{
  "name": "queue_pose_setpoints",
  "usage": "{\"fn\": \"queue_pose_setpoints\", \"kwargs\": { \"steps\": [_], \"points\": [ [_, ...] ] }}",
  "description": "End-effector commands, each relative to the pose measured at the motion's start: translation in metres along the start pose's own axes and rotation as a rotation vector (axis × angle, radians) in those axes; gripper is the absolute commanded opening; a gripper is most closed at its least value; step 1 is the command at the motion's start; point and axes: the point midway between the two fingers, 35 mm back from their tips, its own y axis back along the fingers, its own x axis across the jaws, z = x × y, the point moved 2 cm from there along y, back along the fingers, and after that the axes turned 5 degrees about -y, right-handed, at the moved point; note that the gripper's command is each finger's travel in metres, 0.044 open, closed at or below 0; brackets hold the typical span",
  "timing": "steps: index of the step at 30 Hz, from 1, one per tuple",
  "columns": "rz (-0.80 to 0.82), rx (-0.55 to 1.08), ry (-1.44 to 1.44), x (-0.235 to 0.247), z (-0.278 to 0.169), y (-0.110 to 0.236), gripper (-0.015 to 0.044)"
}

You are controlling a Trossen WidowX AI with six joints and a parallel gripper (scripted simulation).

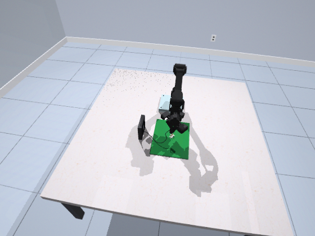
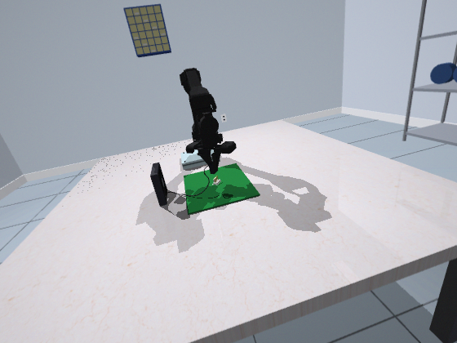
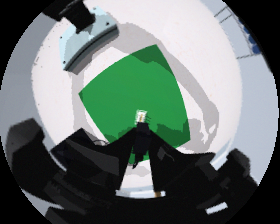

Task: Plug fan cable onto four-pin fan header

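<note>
A green board (image 1: 181,150) (image 2: 242,186) (image 3: 125,97) lies flat on the white table. A black fan (image 1: 141,127) (image 2: 158,183) stands upright just left of it. Its thin black cable (image 1: 160,142) (image 2: 196,195) loops over the board to a small black plug (image 1: 172,136) (image 2: 216,180) (image 3: 141,117). My gripper (image 1: 172,133) (image 2: 215,173) (image 3: 143,130) points down over the board's middle and is shut on the plug, close to the board surface. A small white header sits near the board's middle, apart from the plug.
A light blue box (image 1: 165,102) (image 2: 189,159) (image 3: 84,47) sits on the table behind the board, beside the arm's base. A metal shelf rack (image 2: 416,59) stands off the table at the far right.
</note>
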Motion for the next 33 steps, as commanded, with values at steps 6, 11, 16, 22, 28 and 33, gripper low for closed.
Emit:
{"fn": "queue_pose_setpoints", "kwargs": {
  "steps": [6,11,16,22,28,33],
  "points": [
    [0.004,-0.002,0.005,0.001,0.003,0.001,0.0000],
    [0.004,-0.002,0.005,0.001,0.005,0.001,0.0000],
    [0.004,-0.002,0.004,0.001,0.005,-0.006,0.0000],
    [0.004,-0.002,0.002,0.001,0.005,-0.021,0.0000],
    [0.004,-0.002,0.002,0.001,0.005,-0.021,0.0000],
    [0.004,-0.002,-0.001,0.001,0.005,-0.021,0.0000]
  ]
}}
